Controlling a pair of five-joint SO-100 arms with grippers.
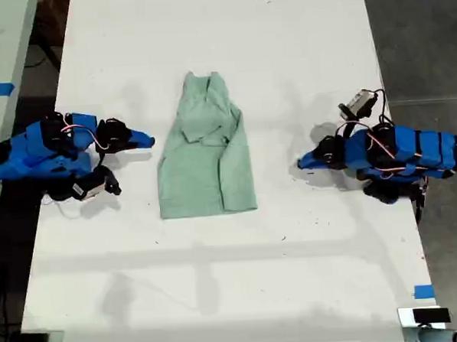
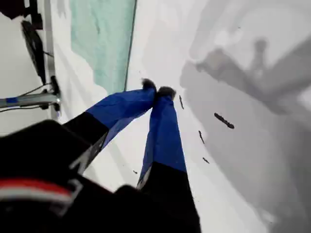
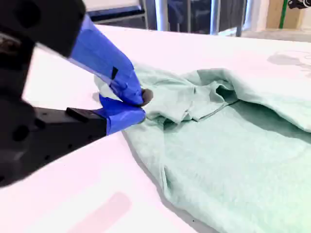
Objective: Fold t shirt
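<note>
Closest in, my second hand (image 3: 141,103) sits closed and empty, its blue tips just beside the t shirt (image 3: 228,145) at the bunched collar end. My first hand (image 2: 158,91) is also pinched shut on nothing, over bare white desk (image 2: 252,160), with the shirt's edge well apart beyond it.

From the exterior view, the shirt (image 1: 204,153) lies mid-desk as a narrow strip, collar far and hem near. A long flap is doubled along the side at the exterior view's right. I judge one lengthwise fold done, the other and the crosswise fold outstanding. Next, my second hand alone must go to the shirt's edge at the exterior view's left.

Its mint cloth looks soft, matte, wrinkled and limp, and likely to sag when lifted.
</note>
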